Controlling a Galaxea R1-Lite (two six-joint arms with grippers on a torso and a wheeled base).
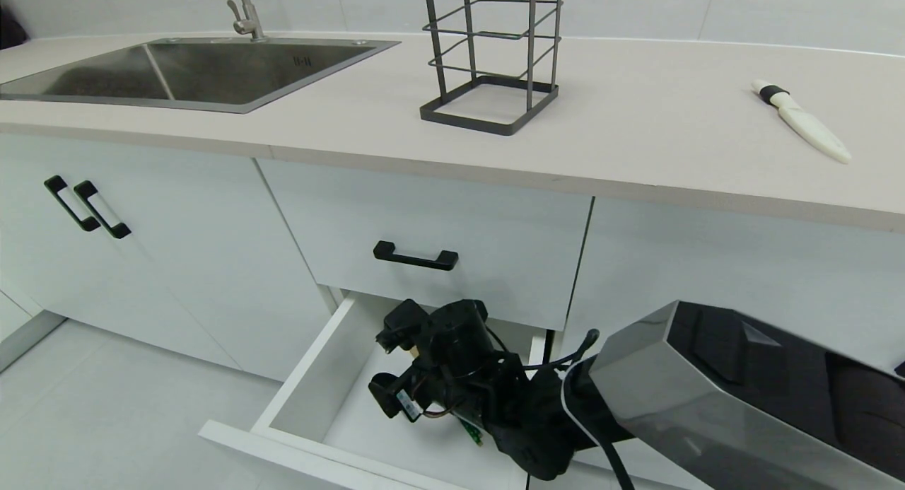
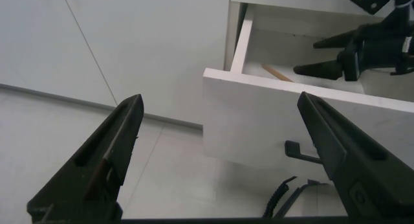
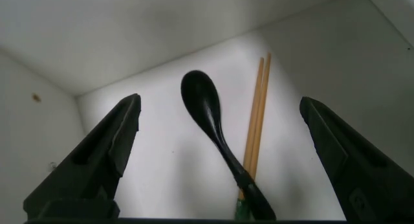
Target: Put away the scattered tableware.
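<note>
A glossy black spoon point(image 3: 204, 98) with an oval bowl and a slim curved handle lies on the smooth white floor of the open drawer point(image 1: 311, 363), the lower one under the tabletop point(image 1: 636, 122). Just beside it lies a pair of pale wooden chopsticks point(image 3: 259, 114), thin, straight and side by side. The spoon's handle end crosses over one end of the pair.

The right gripper point(image 1: 385, 363) hangs inside the drawer above both, its matt black fingers spread wide with nothing between them. The forearm behind it, cased in a glossy grey and black shell, slopes down from the right. A small white label on the gripper is too small to read.

The left gripper point(image 2: 220, 101) sits low, off to the side of the drawer and apart from it, over pale floor tiles. Its fingers are also wide apart and empty.

On the matt beige tabletop, far to the right, lies a cream-white knife point(image 1: 802, 122) with a black band near one end, well apart from everything else. Near the middle stands a dark grey wire rack point(image 1: 466, 122) on a square base frame. To the left, a brushed steel sink point(image 1: 198, 105) is set into the tabletop, with a steel faucet point(image 1: 244, 13) behind it. The closed drawer above the open one carries a black bar handle point(image 1: 416, 258).
</note>
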